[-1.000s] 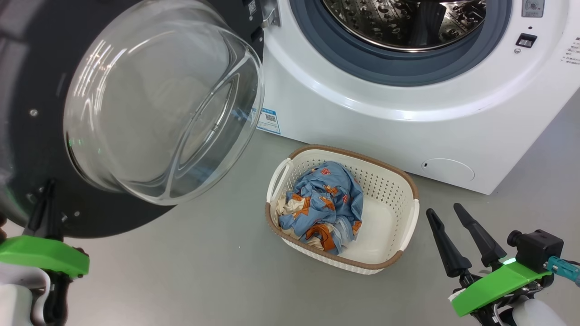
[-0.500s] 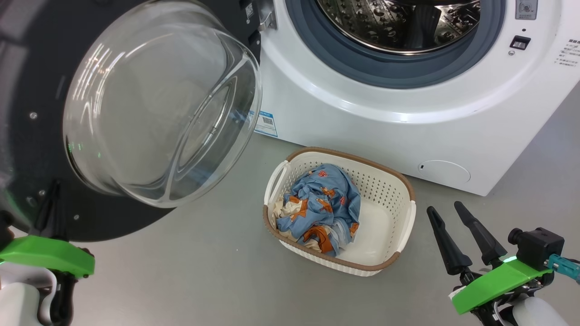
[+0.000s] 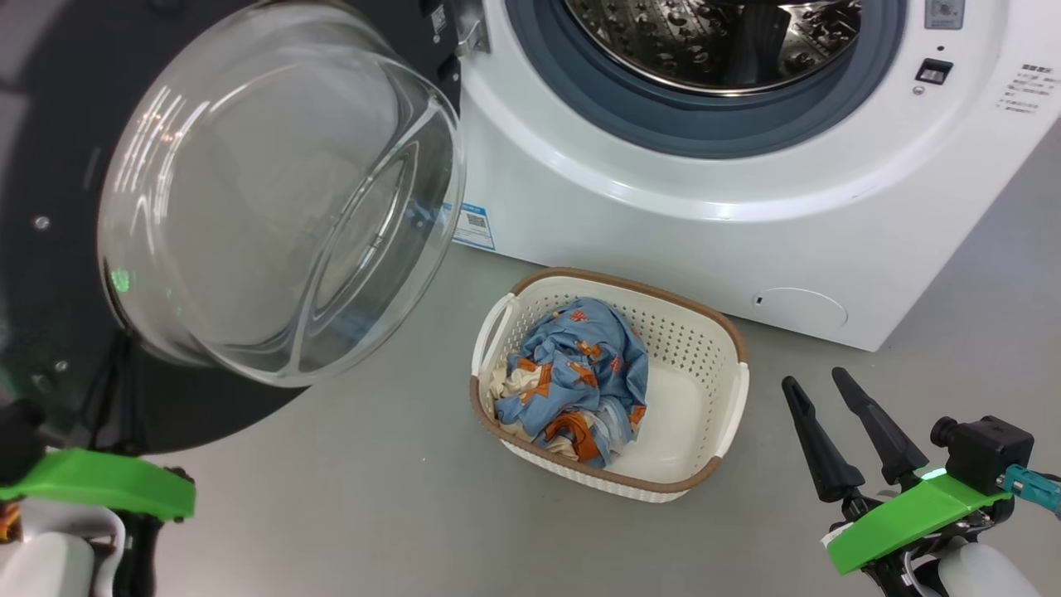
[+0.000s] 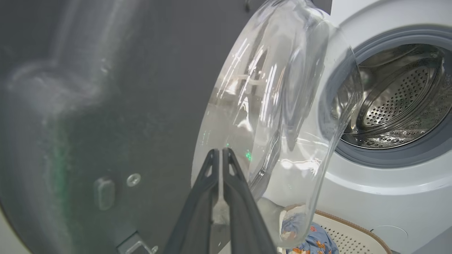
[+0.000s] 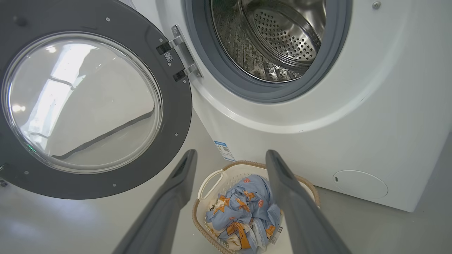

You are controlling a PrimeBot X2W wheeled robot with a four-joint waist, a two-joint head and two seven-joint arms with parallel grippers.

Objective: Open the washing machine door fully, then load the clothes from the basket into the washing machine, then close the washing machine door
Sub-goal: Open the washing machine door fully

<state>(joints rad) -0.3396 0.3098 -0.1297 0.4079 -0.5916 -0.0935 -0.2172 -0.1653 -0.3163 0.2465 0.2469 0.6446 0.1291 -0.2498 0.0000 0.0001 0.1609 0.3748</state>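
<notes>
Door [image 3: 249, 207] open upper left, left gripper [image 4: 220, 152] closed by its glass, right gripper [image 3: 812, 380] spread empty lower right, clothes [image 3: 572, 381] in basket [image 3: 729, 332] centre.

No word, brand or number is legible anywhere. The washing machine [image 3: 663, 240] carries a blue-and-white sticker [image 3: 473, 225] with a QR code low on its front. It also has a few lines of tiny print [image 3: 1025, 87] at the right of its face and a grey badge [image 3: 945, 12] above them, all too small to read. A small QR label [image 5: 168, 56] sits on the washing machine door [image 5: 176, 116] beside the hinge [image 5: 187, 71].
</notes>
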